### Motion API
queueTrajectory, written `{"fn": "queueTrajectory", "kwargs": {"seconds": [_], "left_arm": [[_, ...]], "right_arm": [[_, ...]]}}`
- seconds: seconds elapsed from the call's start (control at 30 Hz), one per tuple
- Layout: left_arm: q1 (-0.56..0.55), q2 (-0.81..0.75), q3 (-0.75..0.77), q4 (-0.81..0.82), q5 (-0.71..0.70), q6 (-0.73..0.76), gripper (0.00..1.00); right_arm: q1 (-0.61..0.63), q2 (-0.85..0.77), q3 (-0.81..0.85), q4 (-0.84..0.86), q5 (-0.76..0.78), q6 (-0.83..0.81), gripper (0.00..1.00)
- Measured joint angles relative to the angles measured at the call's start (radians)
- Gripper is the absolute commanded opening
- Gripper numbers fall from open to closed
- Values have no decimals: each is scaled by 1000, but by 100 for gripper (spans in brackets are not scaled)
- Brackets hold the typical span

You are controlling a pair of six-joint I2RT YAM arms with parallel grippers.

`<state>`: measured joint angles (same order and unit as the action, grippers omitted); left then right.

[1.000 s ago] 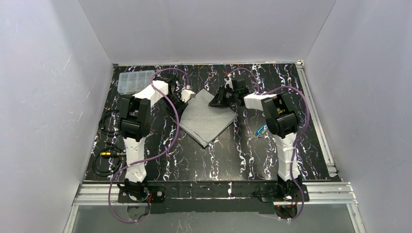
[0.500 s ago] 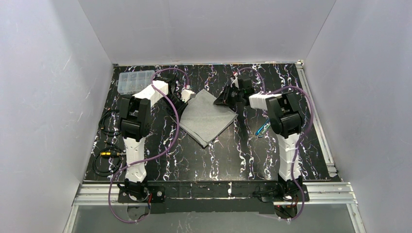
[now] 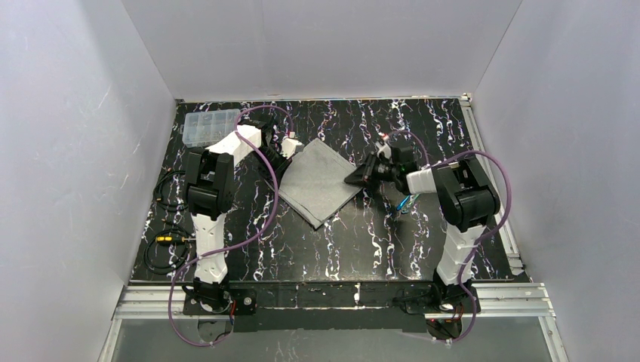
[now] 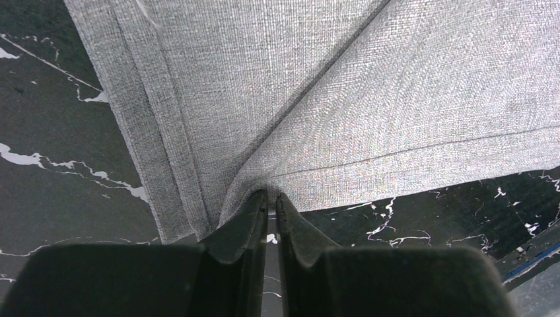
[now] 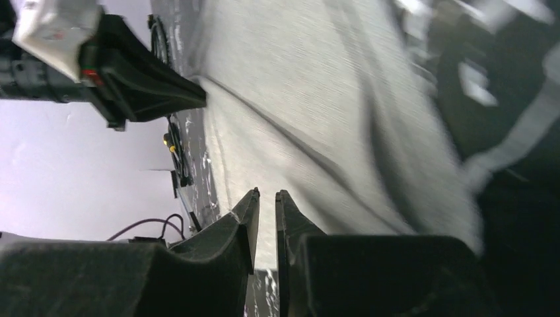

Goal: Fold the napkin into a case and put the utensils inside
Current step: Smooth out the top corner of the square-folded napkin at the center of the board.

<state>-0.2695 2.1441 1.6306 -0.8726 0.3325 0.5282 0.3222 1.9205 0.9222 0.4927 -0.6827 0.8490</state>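
Pinching a fold of the grey napkin (image 4: 343,112), our left gripper (image 4: 267,198) is clamped on cloth; we see our right gripper (image 5: 266,195) closed, empty, at the napkin's right corner.

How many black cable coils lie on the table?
2. One cable coil lies left of the left arm; the other coil, with a yellow connector, lies nearer the table's near edge. Others may be hidden.
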Motion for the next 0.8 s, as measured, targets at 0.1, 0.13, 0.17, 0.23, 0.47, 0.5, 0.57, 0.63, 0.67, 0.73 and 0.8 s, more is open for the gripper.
{"fn": "queueTrajectory", "kwargs": {"seconds": [0.1, 0.13, 0.17, 0.23, 0.47, 0.5, 0.57, 0.63, 0.67, 0.73, 0.8], "left_arm": [[0, -2, -1, 4, -4, 1, 9], [0, -3, -1, 5, -6, 2, 9], [0, -3, -1, 6, -8, 3, 9], [0, -3, -1, 6, -8, 3, 9], [0, -3, -1, 6, -8, 3, 9], [0, -3, -1, 6, -8, 3, 9], [0, -3, -1, 6, -8, 3, 10], [0, -3, -1, 6, -8, 3, 10], [0, -3, -1, 6, -8, 3, 11], [0, -3, -1, 6, -7, 3, 12], [0, -4, -1, 6, -8, 1, 13]], "right_arm": [[-49, 30, -82, 49, -21, 58, 23], [-64, 42, -89, 60, -25, 66, 23], [-73, 51, -88, 66, -26, 68, 22], [-81, 71, -82, 87, -34, 69, 21], [-78, 79, -56, 95, -86, 75, 23], [-78, 68, -47, 79, -88, 72, 23], [-78, 40, -33, 65, -92, 70, 23], [-77, 13, -17, 63, -92, 69, 23], [-77, 5, -10, 65, -92, 68, 22], [-72, 3, -6, 77, -91, 69, 20], [-70, 11, -10, 81, -87, 70, 18]]}}
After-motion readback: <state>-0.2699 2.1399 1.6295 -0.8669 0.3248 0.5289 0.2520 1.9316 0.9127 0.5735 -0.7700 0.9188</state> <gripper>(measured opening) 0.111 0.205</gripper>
